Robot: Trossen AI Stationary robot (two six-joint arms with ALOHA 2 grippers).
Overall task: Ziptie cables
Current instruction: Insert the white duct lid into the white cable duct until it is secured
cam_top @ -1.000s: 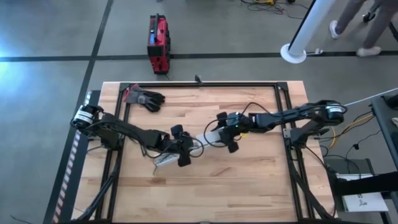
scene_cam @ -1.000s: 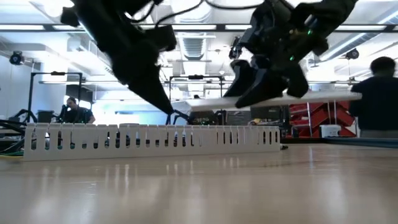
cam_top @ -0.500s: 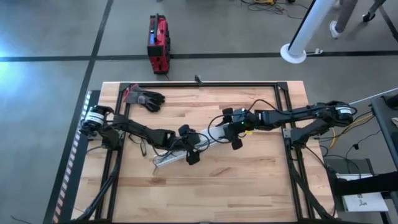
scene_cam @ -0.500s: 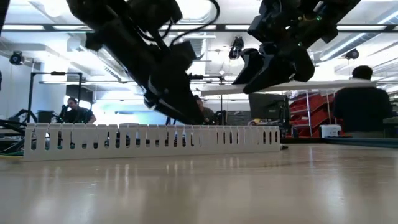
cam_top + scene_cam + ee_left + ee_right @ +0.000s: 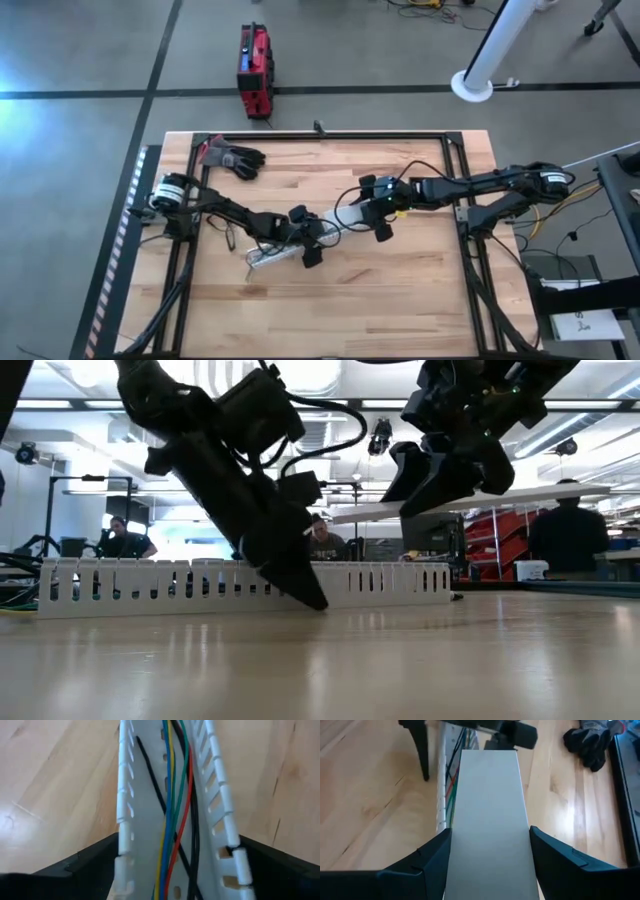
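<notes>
A robotics lab or workshop is being shown: a wooden table (image 5: pixel 400 290) framed in black rails is standing on a grey concrete floor (image 5: pixel 80 150) marked with dark lines, and ceiling strip lights (image 5: pixel 330 405) and seated people (image 5: pixel 122 540) are being seen behind.

Your left gripper (image 5: pixel 309 238) sits low with fingers spread wide; your right gripper (image 5: pixel 377 208) is raised, clamped shut.

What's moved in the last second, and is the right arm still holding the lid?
The left pincer has come down from above the slotted channel to straddle it at table level. The right pincer stays clamped on the flat white lid, raised over the channel. Channel and cables unmoved.
</notes>
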